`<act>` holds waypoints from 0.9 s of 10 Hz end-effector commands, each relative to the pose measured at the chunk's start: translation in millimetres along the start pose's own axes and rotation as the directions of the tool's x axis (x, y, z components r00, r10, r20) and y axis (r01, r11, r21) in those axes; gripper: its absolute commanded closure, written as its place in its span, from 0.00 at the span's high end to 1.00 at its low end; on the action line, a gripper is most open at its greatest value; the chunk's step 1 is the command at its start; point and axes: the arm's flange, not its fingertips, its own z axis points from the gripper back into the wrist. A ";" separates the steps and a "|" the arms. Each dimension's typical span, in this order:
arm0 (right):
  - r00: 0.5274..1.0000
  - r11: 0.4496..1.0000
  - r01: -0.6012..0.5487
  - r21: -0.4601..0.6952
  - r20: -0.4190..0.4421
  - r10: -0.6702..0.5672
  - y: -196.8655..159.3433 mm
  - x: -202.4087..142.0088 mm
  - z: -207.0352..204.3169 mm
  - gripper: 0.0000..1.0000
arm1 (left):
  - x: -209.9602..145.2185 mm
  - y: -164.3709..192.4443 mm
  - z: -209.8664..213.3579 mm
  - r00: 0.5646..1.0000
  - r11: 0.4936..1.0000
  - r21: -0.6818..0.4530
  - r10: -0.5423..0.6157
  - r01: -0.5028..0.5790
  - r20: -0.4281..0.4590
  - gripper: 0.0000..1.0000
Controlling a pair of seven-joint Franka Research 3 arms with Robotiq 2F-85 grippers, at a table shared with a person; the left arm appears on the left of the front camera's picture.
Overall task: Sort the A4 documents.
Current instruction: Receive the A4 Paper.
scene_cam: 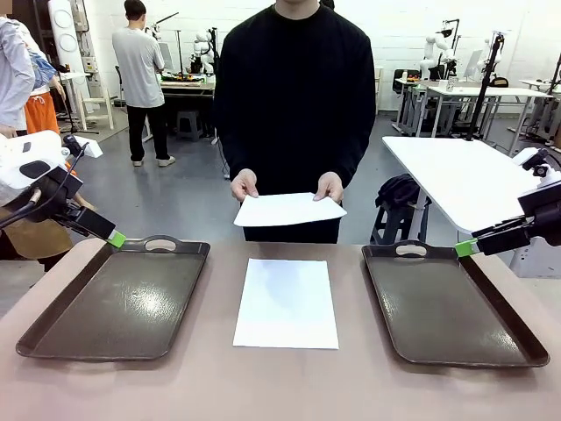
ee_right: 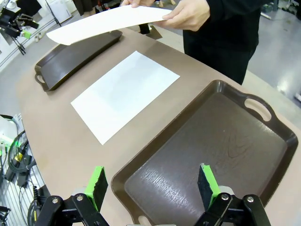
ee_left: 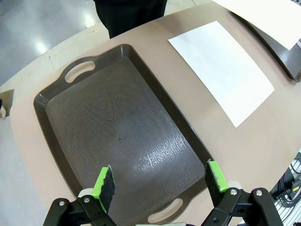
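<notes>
— Where does the sorting stand?
— Just starting, I'd judge. One A4 sheet (scene_cam: 286, 303) lies flat on the tabletop (scene_cam: 280, 386), between the left tray (scene_cam: 114, 303) and the right tray (scene_cam: 451, 303). A second sheet (scene_cam: 287, 209) is in the person's hands (scene_cam: 330, 186), above the far edge.
— The robot?
— The left gripper (ee_left: 161, 179) and the right gripper (ee_right: 153, 181) are both released, each by its own tray, grasping nothing.
— Next?
— Probably a reach to the middle sheet; it's thin, so an edge must be lifted. Count: two sheets, two trays.

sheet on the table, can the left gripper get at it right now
Probably yes: nothing lies on the sheet, and the open left gripper hangs by the left tray next to it.
</notes>
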 end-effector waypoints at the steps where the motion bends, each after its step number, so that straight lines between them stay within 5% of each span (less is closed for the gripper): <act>1: 1.000 1.000 -0.011 0.014 0.017 0.011 -5.9 1.1 -3.7 1.00 | -0.7 1.3 -1.0 1.000 1.000 -0.025 -0.012 0.012 0.011 1.00; 9: 1.000 1.000 -0.011 0.014 0.017 0.011 -5.9 1.1 -3.7 1.00 | -0.7 1.3 -1.0 1.000 1.000 -0.025 -0.012 0.012 0.011 1.00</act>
